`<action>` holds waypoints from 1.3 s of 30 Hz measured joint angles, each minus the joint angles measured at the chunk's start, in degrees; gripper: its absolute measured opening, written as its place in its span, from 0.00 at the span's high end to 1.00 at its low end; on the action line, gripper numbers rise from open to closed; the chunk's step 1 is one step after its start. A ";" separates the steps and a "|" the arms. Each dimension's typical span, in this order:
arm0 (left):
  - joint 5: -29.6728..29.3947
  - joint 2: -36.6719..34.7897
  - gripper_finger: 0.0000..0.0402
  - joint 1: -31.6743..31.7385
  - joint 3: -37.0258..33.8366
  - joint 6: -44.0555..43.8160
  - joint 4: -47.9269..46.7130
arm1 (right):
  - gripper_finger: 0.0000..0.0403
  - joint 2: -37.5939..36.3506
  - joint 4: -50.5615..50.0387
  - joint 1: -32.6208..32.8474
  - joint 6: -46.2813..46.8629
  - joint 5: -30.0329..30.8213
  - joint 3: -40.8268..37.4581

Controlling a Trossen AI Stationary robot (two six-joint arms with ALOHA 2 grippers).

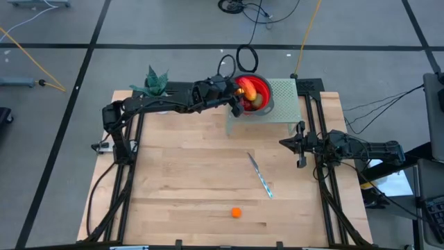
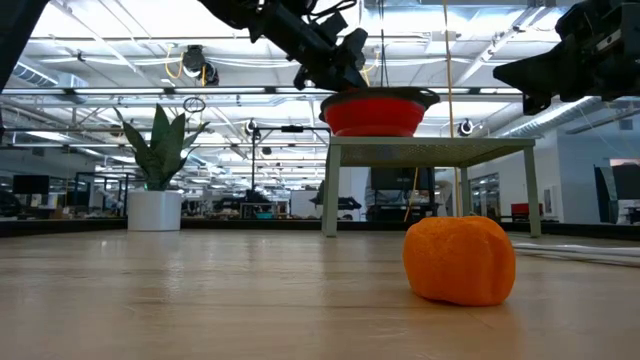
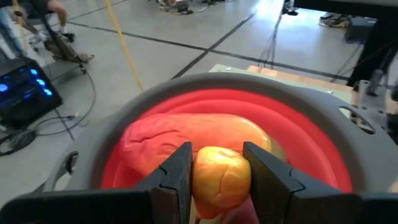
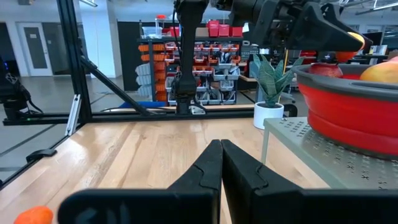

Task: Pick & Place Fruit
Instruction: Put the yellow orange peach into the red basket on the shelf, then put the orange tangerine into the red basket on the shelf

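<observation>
At the table's near edge, about six o'clock in the high view, a small orange fruit (image 1: 236, 212) lies alone on the wood; a slim knife (image 1: 261, 175) rests just beyond it toward centre; at three o'clock the right gripper (image 1: 300, 144) hangs above the table, fingers pressed together, holding nothing; farthest, at twelve o'clock, the left gripper (image 3: 216, 180) is clamped on a yellow-orange fruit (image 3: 221, 178) directly over the red bowl (image 1: 266, 106) on its raised stand (image 1: 283, 97), above the elongated red-orange piece (image 3: 180, 132) already inside.
</observation>
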 joint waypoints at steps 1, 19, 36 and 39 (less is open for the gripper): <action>0.57 0.00 0.70 0.01 0.00 0.05 -0.03 | 1.00 0.00 0.00 0.00 0.00 0.00 0.00; 1.12 0.00 0.65 0.05 0.00 1.59 -0.07 | 1.00 0.00 0.02 0.01 0.00 0.00 0.00; -0.51 -8.55 0.44 -2.21 0.02 3.70 0.72 | 1.00 0.00 0.07 0.02 0.00 -0.02 -0.02; -0.64 -10.63 0.47 -4.60 0.02 1.54 -0.81 | 1.00 0.00 0.07 0.01 0.00 -0.02 -0.01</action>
